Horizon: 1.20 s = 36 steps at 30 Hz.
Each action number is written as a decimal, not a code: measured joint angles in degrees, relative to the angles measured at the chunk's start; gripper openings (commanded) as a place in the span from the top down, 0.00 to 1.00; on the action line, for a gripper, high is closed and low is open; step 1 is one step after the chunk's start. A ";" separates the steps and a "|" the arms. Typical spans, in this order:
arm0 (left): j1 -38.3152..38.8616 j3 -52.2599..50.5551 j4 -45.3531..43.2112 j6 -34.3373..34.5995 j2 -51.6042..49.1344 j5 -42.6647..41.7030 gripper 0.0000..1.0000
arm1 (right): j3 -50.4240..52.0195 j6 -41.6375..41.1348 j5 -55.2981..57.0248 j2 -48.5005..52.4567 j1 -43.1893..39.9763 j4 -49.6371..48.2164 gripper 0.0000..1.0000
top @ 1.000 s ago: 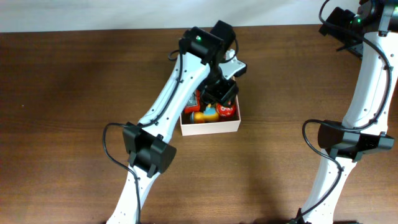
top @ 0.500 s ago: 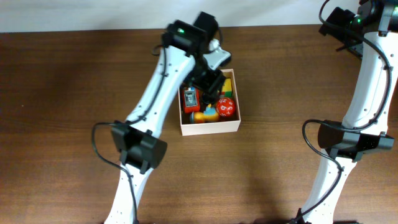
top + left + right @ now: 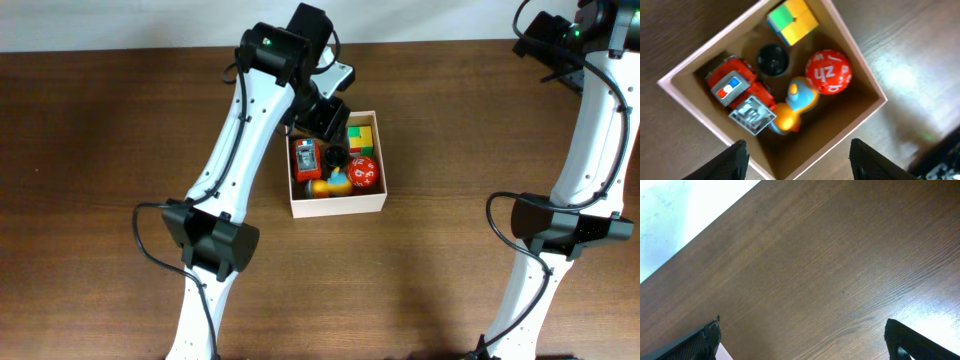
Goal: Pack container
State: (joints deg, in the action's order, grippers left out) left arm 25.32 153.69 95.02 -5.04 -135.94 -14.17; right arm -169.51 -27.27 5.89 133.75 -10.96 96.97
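Note:
The container (image 3: 338, 206), a white-walled box with a tan inside, sits mid-table. In it lie a red toy truck (image 3: 306, 160), a black round piece (image 3: 335, 155), a red numbered ball (image 3: 363, 173), a yellow and blue duck (image 3: 328, 185) and a green-yellow cube (image 3: 361, 136). My left gripper (image 3: 322, 118) hovers over the box's far left corner. The left wrist view looks down into the container (image 3: 840, 120), and the left gripper (image 3: 802, 167) is open with nothing between its fingers (image 3: 735, 162). My right gripper (image 3: 810, 345) is open over bare wood.
The right arm (image 3: 590, 120) stands along the table's right side, away from the box. The table's far edge meets a white surface (image 3: 670, 210). Brown wood table (image 3: 120, 150) surrounds the box on all sides.
The left arm has swung back and to the left, from over the box's right half to its far left corner, uncovering the toys. The right arm has not moved.

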 measured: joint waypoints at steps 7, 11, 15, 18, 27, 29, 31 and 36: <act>-3.87 0.63 -0.37 5.03 4.70 5.60 0.29 | 0.00 0.02 0.02 0.00 0.00 0.00 0.01; -9.51 1.55 -0.66 9.38 13.18 9.07 0.24 | 0.00 0.02 0.00 0.00 0.00 0.00 0.01; -15.56 2.64 -0.48 12.50 20.52 10.84 0.23 | 0.00 0.02 0.02 0.00 0.00 0.00 0.01; -19.28 3.02 0.83 14.10 24.02 11.52 0.23 | 0.00 0.02 0.00 0.00 0.00 0.00 0.01; -24.13 3.02 1.60 15.58 25.05 11.67 0.21 | 0.00 0.00 0.00 0.00 0.00 0.00 0.01; -24.13 3.02 1.60 15.61 25.05 11.67 0.21 | 0.00 0.02 0.00 0.00 0.00 0.00 0.01; -24.13 3.02 1.60 15.61 25.07 11.67 0.21 | 0.00 0.00 0.02 0.00 0.00 0.00 0.01; -24.13 1.77 1.55 15.61 28.17 13.03 0.21 | 0.00 0.02 0.00 0.00 0.00 0.00 0.01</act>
State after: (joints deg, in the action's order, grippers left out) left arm 1.19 155.46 96.57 10.57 -107.77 -1.15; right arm -169.51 -27.24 5.89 133.75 -10.96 96.97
